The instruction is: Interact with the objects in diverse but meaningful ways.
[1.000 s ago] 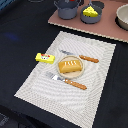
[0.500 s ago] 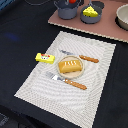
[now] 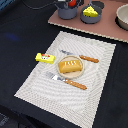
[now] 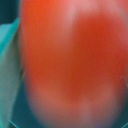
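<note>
Tomato [image 4: 70, 60] is recorded directly against the wrist camera, filling it with red blur, seemingly at the grey pot [image 3: 66, 10] on the far tray; pincer is holding it.

Wrist view: blurred red tomato [image 4: 70, 55] fills frame.
</note>
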